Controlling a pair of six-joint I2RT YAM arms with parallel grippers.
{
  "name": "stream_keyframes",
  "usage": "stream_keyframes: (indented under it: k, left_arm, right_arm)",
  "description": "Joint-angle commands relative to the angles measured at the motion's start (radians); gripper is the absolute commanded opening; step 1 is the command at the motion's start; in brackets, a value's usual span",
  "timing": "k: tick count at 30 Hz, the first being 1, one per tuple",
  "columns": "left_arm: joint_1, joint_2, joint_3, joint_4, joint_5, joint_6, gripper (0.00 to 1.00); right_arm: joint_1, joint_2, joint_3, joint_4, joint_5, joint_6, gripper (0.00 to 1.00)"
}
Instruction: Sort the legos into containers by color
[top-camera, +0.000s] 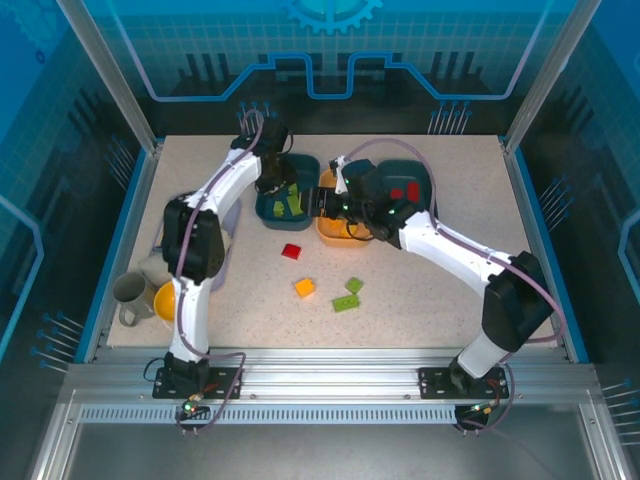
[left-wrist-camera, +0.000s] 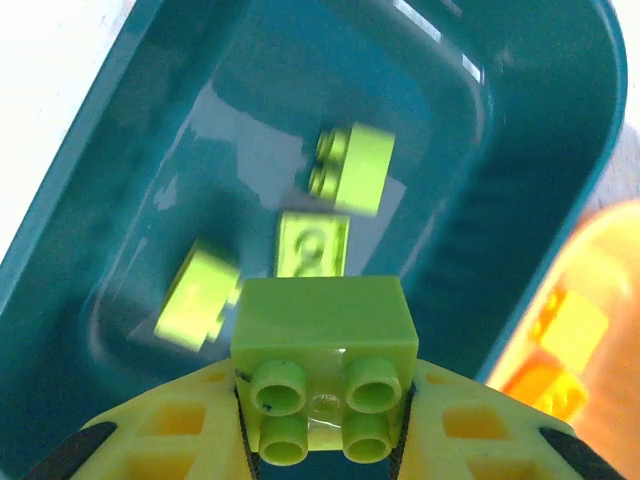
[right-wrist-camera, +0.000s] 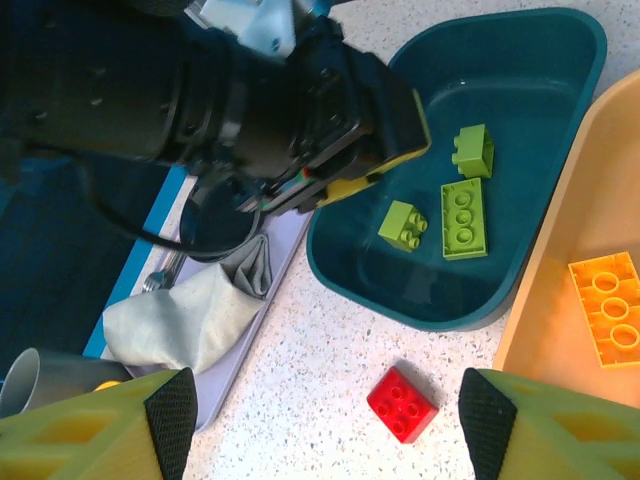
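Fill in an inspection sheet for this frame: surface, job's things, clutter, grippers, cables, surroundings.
Surface: speckled table; loose red brick, orange brick, two green bricks.
Job's things: teal tray holds three green bricks; orange tray holds orange ones; far teal tray holds red ones.
Clutter: mug, yellow bowl, cloth, lilac tray, at left.
Grippers: left gripper shut on a green brick over the teal tray; right gripper open, empty.
Cables: cable along each arm.
Surroundings: blue-lit panels, metal frame.

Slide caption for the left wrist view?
Left pincer holds a lime green lego over a teal tray containing three green legos.
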Motion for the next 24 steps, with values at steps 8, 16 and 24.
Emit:
stream_keyframes:
  k: [8, 16, 24]
  left_arm:
    - [0.045, 0.187, 0.187, -0.095, -0.023, -0.005, 0.3]
    - [0.039, 0.131, 0.208, -0.107, 0.01, 0.01, 0.59]
    - [0.038, -0.26, -0.077, -0.079, -0.006, -0.043, 0.68]
  right_arm:
    - [-0.022, 0.126, 0.096, -0.184, -0.077, -0.053, 0.72]
    - [0.054, 0.16, 0.121, -0.307, 0.005, -0.181, 0.72]
    - [0.187, 0.325, 0.263, -0.496, 0.119, -0.454, 0.72]
